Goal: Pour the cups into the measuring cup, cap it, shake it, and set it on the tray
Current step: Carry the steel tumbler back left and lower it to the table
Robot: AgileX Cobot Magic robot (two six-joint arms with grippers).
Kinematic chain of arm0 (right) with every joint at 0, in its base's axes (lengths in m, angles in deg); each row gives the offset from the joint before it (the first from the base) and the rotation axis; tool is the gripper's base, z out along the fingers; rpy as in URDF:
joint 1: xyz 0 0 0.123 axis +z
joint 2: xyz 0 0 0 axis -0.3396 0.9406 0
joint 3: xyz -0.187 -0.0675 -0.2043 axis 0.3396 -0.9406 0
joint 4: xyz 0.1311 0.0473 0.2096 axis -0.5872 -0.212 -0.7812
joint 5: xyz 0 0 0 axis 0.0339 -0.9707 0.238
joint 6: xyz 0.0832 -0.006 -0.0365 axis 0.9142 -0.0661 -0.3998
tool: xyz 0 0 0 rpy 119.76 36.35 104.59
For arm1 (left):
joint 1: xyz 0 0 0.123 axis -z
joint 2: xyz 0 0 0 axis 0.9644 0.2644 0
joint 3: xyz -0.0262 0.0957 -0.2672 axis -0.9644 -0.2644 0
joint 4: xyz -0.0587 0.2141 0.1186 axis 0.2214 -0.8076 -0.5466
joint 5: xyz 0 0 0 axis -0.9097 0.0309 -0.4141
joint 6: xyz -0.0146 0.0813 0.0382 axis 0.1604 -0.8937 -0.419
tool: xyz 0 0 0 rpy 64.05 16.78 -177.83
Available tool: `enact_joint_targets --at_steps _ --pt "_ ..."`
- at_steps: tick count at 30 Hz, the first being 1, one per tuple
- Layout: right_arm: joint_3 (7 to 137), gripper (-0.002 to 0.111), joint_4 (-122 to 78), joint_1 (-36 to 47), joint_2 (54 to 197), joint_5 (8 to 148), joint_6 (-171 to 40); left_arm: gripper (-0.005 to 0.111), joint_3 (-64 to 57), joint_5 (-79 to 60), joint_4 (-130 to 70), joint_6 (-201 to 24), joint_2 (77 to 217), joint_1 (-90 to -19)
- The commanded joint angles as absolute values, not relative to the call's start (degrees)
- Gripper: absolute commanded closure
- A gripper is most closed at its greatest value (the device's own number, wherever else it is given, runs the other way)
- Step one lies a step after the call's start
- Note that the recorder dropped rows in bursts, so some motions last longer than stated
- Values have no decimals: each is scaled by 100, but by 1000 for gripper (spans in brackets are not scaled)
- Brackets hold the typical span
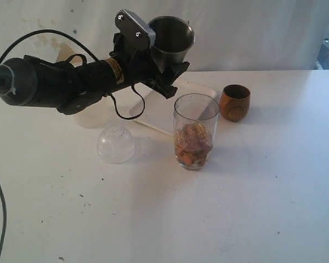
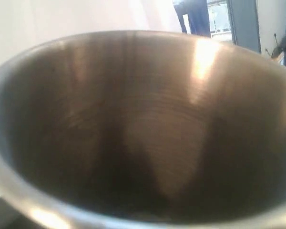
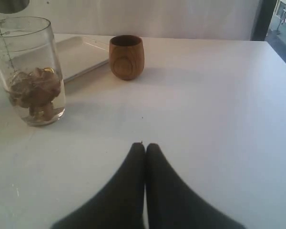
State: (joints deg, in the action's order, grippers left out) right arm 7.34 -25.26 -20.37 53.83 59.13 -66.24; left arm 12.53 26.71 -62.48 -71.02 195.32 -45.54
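Note:
My left gripper (image 1: 174,70) is shut on the grey steel tumbler (image 1: 172,35) and holds it in the air over the white tray (image 1: 153,114), behind the measuring cup (image 1: 196,131). The tumbler's inside (image 2: 143,133) fills the left wrist view and looks empty. Brown pieces lie in the bottom of the upright, uncapped measuring cup (image 3: 31,71). Right of it stands the wooden cup (image 1: 234,102) (image 3: 126,57). The clear dome cap (image 1: 115,144) rests on the table to the left. My right gripper (image 3: 145,145) is shut and empty, low over the table, apart from both cups.
A frosted whitish tub (image 1: 90,116) stands partly hidden behind my left arm. The tray (image 3: 81,55) lies behind the measuring cup. A black cable hangs from the left arm. White table extends toward the front and right.

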Motion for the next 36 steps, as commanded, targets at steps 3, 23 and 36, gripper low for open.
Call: enact_joint_targets --at_steps 3,23,36 --pt "720 108 -2537 -2070 5357 5973 -6603 107 1325 2819 -5321 -5835 19408 -4553" --pt "720 108 -2537 -2070 5357 5973 -6603 107 642 1590 -5298 -5441 17743 -4999" --pt "720 108 -2537 -2070 5357 5973 -6603 107 -2467 2729 -4976 -5772 16314 -6766"
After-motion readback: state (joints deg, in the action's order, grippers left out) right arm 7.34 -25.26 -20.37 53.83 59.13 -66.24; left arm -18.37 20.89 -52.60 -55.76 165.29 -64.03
